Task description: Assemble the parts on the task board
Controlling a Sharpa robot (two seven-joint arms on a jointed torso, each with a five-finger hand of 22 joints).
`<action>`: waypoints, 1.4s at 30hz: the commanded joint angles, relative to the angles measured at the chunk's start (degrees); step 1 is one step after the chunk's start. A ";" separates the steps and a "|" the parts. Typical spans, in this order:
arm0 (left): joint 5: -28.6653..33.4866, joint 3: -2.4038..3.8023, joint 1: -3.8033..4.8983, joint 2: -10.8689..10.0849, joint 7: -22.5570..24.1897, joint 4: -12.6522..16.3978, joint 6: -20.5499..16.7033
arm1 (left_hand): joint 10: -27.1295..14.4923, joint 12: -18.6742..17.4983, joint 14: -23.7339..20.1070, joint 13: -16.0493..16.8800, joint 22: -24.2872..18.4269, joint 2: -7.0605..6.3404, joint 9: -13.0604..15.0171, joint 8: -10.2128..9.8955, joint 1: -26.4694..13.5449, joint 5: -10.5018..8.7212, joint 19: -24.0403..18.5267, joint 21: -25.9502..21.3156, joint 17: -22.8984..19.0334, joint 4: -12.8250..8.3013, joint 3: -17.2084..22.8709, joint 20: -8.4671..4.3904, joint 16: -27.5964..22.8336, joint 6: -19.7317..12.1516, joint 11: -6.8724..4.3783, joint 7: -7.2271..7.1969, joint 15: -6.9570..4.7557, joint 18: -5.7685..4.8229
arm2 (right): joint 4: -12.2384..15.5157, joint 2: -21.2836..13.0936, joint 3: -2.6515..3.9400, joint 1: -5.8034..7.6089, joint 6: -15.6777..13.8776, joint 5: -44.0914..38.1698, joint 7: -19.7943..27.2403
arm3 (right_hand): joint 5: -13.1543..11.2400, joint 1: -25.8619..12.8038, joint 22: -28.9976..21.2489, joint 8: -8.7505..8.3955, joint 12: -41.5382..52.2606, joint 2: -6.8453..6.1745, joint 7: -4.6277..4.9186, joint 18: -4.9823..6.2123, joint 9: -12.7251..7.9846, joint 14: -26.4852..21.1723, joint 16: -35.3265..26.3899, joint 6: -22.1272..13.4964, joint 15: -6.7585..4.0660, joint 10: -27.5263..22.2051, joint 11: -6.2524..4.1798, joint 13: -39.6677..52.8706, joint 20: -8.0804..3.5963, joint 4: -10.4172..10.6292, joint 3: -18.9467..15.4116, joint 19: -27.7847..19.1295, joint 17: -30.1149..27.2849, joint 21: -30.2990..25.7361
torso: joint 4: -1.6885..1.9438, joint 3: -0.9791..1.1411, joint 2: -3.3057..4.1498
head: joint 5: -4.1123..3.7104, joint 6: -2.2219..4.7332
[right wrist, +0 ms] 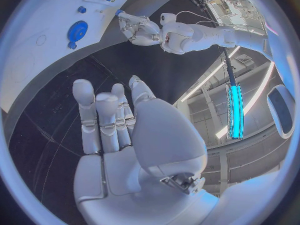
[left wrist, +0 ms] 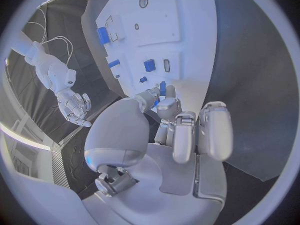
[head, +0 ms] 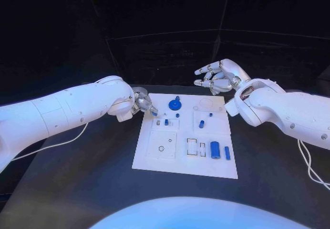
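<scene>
The white task board [head: 155, 160] lies mid-table. At its far left corner my left hand [head: 142, 106] pinches a small blue peg [head: 155, 114] just over the board; in the left wrist view the peg [left wrist: 162, 88] shows between the tips of that hand [left wrist: 181, 130]. My right hand [head: 219, 76] hovers beyond the board's far right corner, fingers apart, holding nothing; the right wrist view shows its fingers [right wrist: 103, 115] straight. On the board stand a blue round gear [head: 174, 102], several small blue pegs [head: 201, 124], a large blue cylinder [head: 215, 150] and a thin blue bar [head: 227, 152].
A white cable [head: 65, 140] trails over the black table on the left, and another cable [head: 307, 162] on the right. Empty cut-outs [head: 163, 144] sit in the board's near left part. The right wrist view shows the board [right wrist: 37, 15] and gear [right wrist: 77, 31].
</scene>
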 commanded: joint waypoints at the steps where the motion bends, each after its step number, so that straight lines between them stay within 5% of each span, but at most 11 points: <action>1: 0.02 -0.66 -0.09 -0.88 1.29 1.84 -3.27 | 0.56 0.11 6.05 -0.06 0.32 0.23 0.10 0.37 -0.55 0.22 0.98 -0.33 15.09 -6.66 7.17 -0.28 0.18 0.46 -0.05 -0.03 -0.21 -0.16 | -0.03 -0.03 0.03 0.08 0.43 0.27 0.32 | 0.19 -0.20 -0.06 -0.13 0.34 0.06 0.08 0.68 -0.04 -0.23 -0.27 -0.47 -0.04 -0.35 -0.04 -0.06 0.02 0.32 0.00 -0.47 0.08 -0.27 | 0.04 0.03 -0.02 | 0.12 -0.08; 5: -1.68 -1.74 -0.44 -1.74 1.12 3.63 -3.68 | 0.59 0.11 6.05 -0.08 0.43 0.09 0.12 0.48 -0.72 0.25 1.02 -0.26 15.09 -6.80 7.46 -0.29 0.18 0.53 -0.07 -0.06 -0.23 -0.19 | -0.09 -0.03 0.03 0.07 0.45 0.30 0.35 | 0.19 -0.20 -0.06 -0.13 0.34 0.06 0.08 0.68 -0.04 -0.23 -0.27 -0.47 -0.04 -0.35 -0.04 -0.06 0.02 0.32 0.00 -0.47 0.08 -0.27 | 0.04 0.03 0.04 | 0.18 -0.06; 10: -3.75 -2.23 -0.85 -1.88 0.87 4.35 -4.36 | 0.65 0.13 6.05 -0.07 0.44 -0.05 0.14 0.60 -0.91 0.29 1.03 -0.26 15.09 -6.91 7.74 -0.29 0.18 0.62 -0.10 -0.09 -0.24 -0.19 | -0.15 0.04 0.02 0.06 0.51 0.31 0.39 | 0.32 -0.24 -0.09 -0.11 0.40 0.04 0.09 0.68 -0.03 -0.23 -0.27 -0.49 -0.02 -0.40 -0.03 -0.09 0.04 0.41 -0.02 -0.49 0.15 -0.33 | -0.08 -0.05 0.10 | 0.30 -0.09; 25: -5.22 -2.40 -1.06 -0.60 0.61 4.24 -5.48 | 0.68 0.12 6.05 -0.09 0.38 -0.12 0.15 0.68 -1.03 0.32 1.01 -0.31 15.09 -7.00 7.98 -0.30 0.18 0.68 -0.12 -0.11 -0.25 -0.17 | -0.28 0.25 0.02 0.04 0.60 0.31 0.44 | 0.32 -0.24 -0.09 -0.11 0.40 0.04 0.09 0.68 -0.03 -0.23 -0.27 -0.49 -0.02 -0.40 -0.03 -0.09 0.04 0.41 -0.02 -0.49 0.15 -0.33 | -0.06 -0.02 0.09 | 0.16 -0.38; 42: -5.26 -2.40 -1.10 0.01 -1.89 4.09 -1.93 | 0.67 0.00 6.05 -0.25 0.31 -0.29 0.19 0.85 -1.24 0.42 1.00 -0.38 15.09 -7.22 8.46 -0.32 0.18 0.77 -0.16 -0.16 -0.28 -0.15 | -0.32 0.30 0.02 0.03 0.68 0.31 0.43 | 0.32 -0.24 -0.09 -0.11 0.40 0.04 0.09 0.68 -0.03 -0.23 -0.27 -0.49 -0.02 -0.40 -0.03 -0.09 0.04 0.41 -0.02 -0.49 0.15 -0.33 | -0.06 -0.03 0.10 | 0.10 -0.63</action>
